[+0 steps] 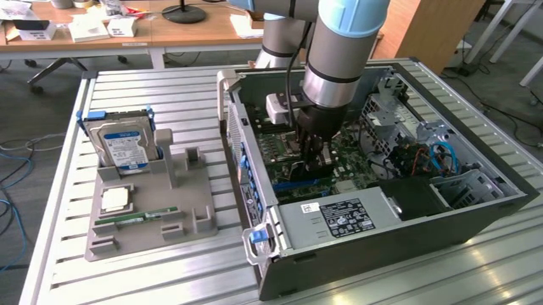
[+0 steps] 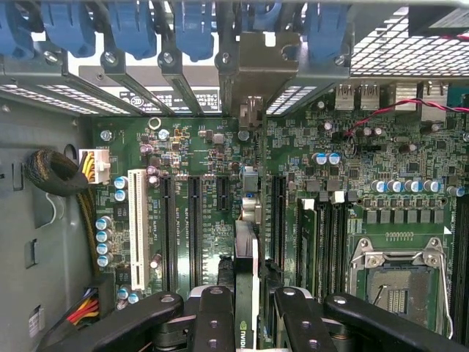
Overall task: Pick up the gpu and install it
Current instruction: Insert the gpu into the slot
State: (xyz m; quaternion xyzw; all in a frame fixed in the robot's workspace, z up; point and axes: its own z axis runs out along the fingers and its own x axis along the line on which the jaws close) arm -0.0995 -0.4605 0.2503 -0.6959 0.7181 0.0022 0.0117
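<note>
A robot arm reaches down into an open computer case that lies on its side on a slatted metal counter. Its gripper is clenched on the graphics card, with one black finger pressed to each flat face.

The card stands on edge straight below the gripper, low over the green motherboard. Its long axis runs away from the fingers toward the case's rear wall, parallel to the row of black expansion slots. The card's far end, with its metal bracket, meets the rear wall under the blue clips. The card hides the slot beneath it, so I cannot tell whether its lower edge is seated or just above the slot.

On the exterior view's left, well apart from the case, a grey tray holds a hard drive standing upright. A processor chip lies flat on the tray and a green memory stick stands on its long edge in the tray's holders.
</note>
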